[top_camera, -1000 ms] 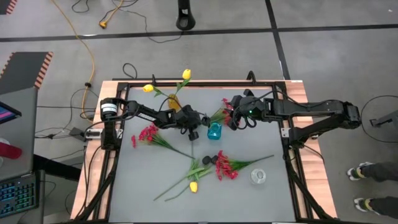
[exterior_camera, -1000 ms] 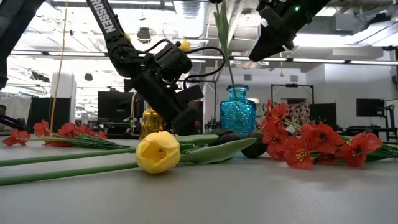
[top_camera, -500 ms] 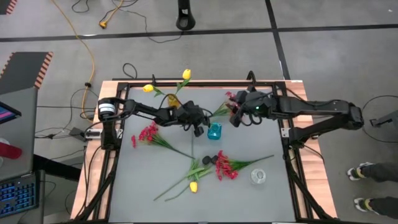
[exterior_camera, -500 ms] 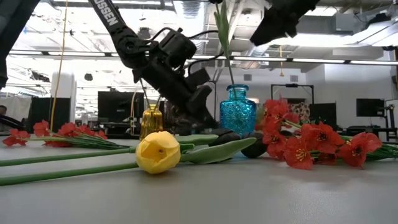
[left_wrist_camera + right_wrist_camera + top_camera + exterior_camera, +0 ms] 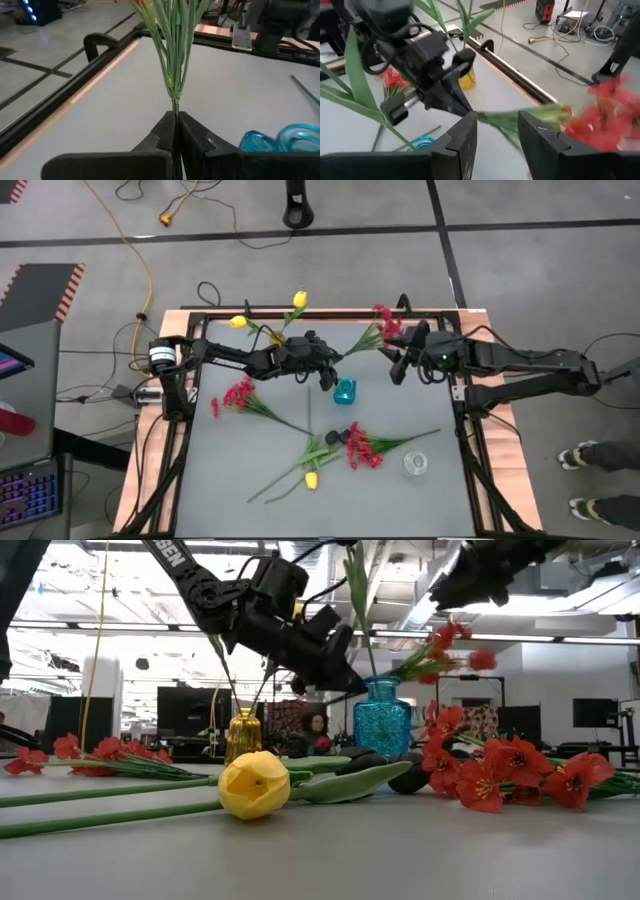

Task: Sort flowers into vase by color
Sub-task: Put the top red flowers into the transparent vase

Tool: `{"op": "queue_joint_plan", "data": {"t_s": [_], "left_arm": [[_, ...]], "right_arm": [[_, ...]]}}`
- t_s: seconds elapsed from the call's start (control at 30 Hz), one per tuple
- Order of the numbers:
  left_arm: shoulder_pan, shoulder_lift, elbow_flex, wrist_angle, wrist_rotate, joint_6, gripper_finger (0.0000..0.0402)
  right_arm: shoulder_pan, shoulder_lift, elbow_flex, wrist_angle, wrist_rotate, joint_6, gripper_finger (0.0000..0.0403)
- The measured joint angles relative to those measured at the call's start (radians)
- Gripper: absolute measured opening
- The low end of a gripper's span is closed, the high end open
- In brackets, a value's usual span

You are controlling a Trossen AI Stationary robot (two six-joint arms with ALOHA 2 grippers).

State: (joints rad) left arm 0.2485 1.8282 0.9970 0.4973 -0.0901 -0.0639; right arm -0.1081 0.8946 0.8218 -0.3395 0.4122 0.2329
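My left gripper [image 5: 335,366] is shut on the stem of a red blossom spray [image 5: 381,317], above and just far of the blue vase [image 5: 345,390]. The spray reaches from it toward the far right; it also shows in the low view [image 5: 445,640]. My right gripper [image 5: 397,362] is open just right of the spray, which crosses in front of its fingertips [image 5: 497,130]. A green leafy stem [image 5: 358,590] rises from the blue vase. The amber vase [image 5: 280,342] holds two yellow tulips [image 5: 298,300]. More red sprays [image 5: 365,448], black tulips [image 5: 340,436] and a yellow tulip [image 5: 311,479] lie on the table. My left gripper pinches the spray's bare lower stem [image 5: 174,106] between its two shut fingers, just below where the stem branches. The fingers come from the table's left and lie along the stem. The spray is lifted clear and sticks out ahead of the fingers, slanting up toward the far right.
A clear glass vase [image 5: 415,464] stands near the table's right front. Another red spray [image 5: 235,395] lies at the left. The black frame rail [image 5: 320,314] runs along the far edge, close behind both grippers.
My left gripper has gone up and toward the table's right, over the blue vase. My right gripper has drawn back toward the right edge. The spray's blossoms have swung toward the far edge, and it now stretches from my left gripper.
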Motion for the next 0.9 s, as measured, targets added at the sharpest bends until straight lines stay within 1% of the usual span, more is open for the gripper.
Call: {"op": "queue_joint_plan", "data": {"t_s": [0.07,0.17,0.33,0.43,0.63,0.9], "left_arm": [[0.000,-0.005,0.012,-0.004,0.000,0.001,0.0000],[0.000,-0.005,0.023,0.036,0.004,0.002,0.0000],[0.000,-0.005,0.050,0.073,0.006,0.003,0.0000],[0.000,-0.005,0.070,0.070,0.005,0.006,0.0000],[-0.003,-0.005,0.108,0.090,0.009,0.025,0.0000],[-0.005,-0.005,0.151,0.100,0.060,0.017,0.0000]], "right_arm": [[0.001,-0.023,-0.066,0.071,0.000,0.025,0.0168],[-0.007,-0.050,-0.154,0.160,-0.002,0.060,0.0168],[-0.011,-0.062,-0.241,0.264,-0.001,0.135,0.0168],[-0.012,-0.056,-0.266,0.322,0.005,0.168,0.0168],[-0.015,-0.026,-0.283,0.433,0.014,0.170,0.0168],[-0.029,0.038,-0.283,0.613,0.016,0.150,0.0168]]}}
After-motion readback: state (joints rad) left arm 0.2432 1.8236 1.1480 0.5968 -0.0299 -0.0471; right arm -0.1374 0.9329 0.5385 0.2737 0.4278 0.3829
